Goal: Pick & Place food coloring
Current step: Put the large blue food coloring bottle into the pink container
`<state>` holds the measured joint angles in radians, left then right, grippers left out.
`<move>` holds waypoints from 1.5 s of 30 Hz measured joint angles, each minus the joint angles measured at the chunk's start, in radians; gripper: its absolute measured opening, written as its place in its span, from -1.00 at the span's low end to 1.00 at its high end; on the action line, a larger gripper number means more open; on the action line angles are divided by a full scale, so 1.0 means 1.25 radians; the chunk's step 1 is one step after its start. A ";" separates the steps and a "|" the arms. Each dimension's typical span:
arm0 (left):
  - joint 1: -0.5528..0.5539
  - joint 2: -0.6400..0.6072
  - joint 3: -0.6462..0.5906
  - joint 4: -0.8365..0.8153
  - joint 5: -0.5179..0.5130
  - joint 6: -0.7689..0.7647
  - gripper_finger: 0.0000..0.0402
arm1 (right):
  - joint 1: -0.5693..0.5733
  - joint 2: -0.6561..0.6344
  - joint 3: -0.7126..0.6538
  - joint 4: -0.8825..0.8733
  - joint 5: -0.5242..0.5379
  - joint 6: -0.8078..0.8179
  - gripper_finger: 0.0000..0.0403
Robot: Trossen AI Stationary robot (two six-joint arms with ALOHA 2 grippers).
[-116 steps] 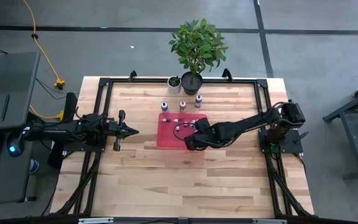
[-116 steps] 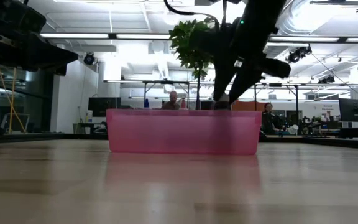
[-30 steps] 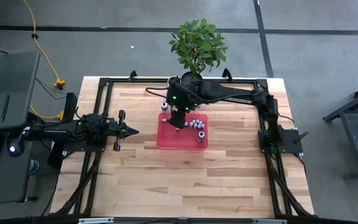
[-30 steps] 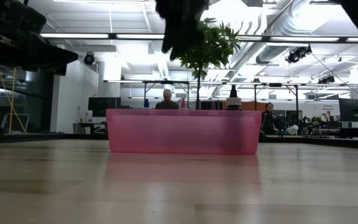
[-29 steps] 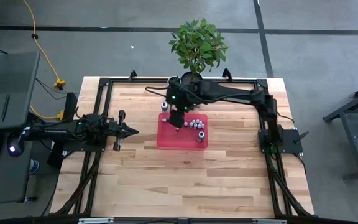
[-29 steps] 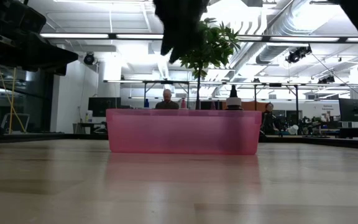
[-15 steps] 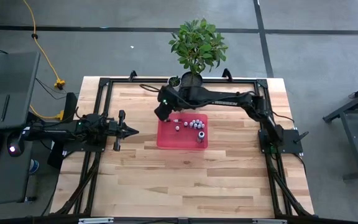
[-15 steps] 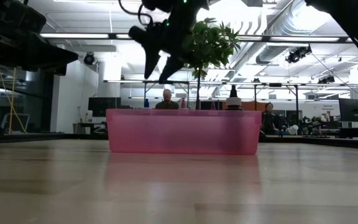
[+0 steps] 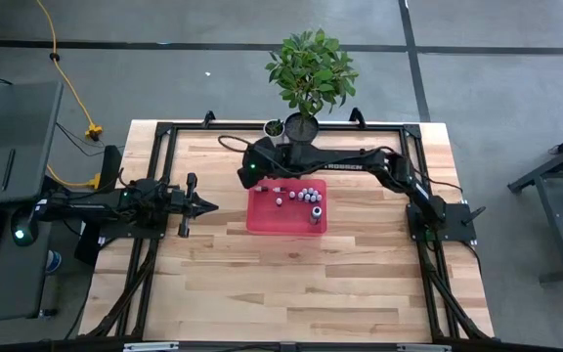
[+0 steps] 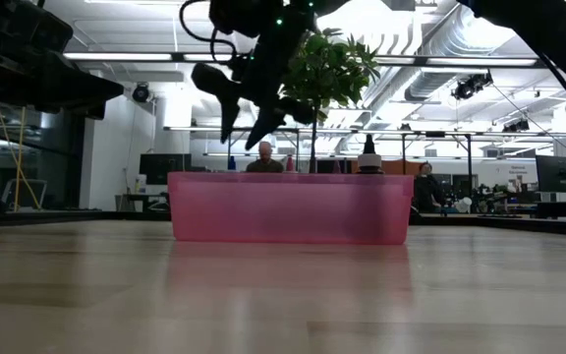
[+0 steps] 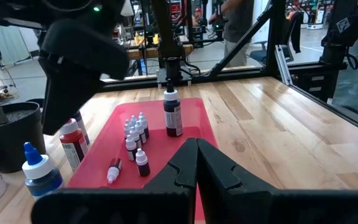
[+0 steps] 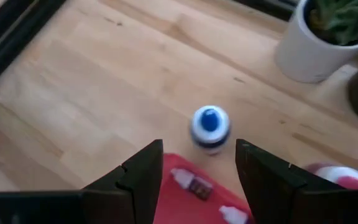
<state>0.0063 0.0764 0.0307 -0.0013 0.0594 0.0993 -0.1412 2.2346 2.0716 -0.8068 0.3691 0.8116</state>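
- Over the red tray's far edge, the right arm is still hovering, close to where it hung a second ago.
- Its right gripper [image 12: 197, 163] is hovering with jaws apart and empty above a blue-capped bottle [image 12: 210, 129] standing outside the tray, likely the next pick.
- Several small food coloring bottles [image 9: 301, 195] are already sitting inside.
- The left gripper [image 9: 206, 205] is waiting at the left, fingers together.
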 joint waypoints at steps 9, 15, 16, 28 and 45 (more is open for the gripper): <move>0.000 0.000 0.000 0.000 0.000 0.000 -1.00 | 0.016 0.003 0.000 0.020 -0.002 -0.003 -0.05; 0.000 0.000 0.000 0.000 0.000 0.000 -1.00 | 0.027 0.003 0.000 0.021 -0.004 -0.005 0.15; 0.000 0.000 0.000 0.000 0.000 0.000 -1.00 | 0.028 0.003 0.000 0.021 -0.007 -0.003 0.21; 0.000 0.000 0.000 0.000 0.000 0.000 -1.00 | -0.019 0.003 0.003 0.014 -0.188 -0.005 0.51; 0.000 0.000 0.000 0.000 0.000 0.000 -1.00 | -0.042 0.003 0.140 -0.175 -0.137 -0.144 0.52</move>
<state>0.0063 0.0765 0.0307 -0.0013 0.0597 0.0990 -0.1933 2.2379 2.2467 -1.0260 0.1982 0.6322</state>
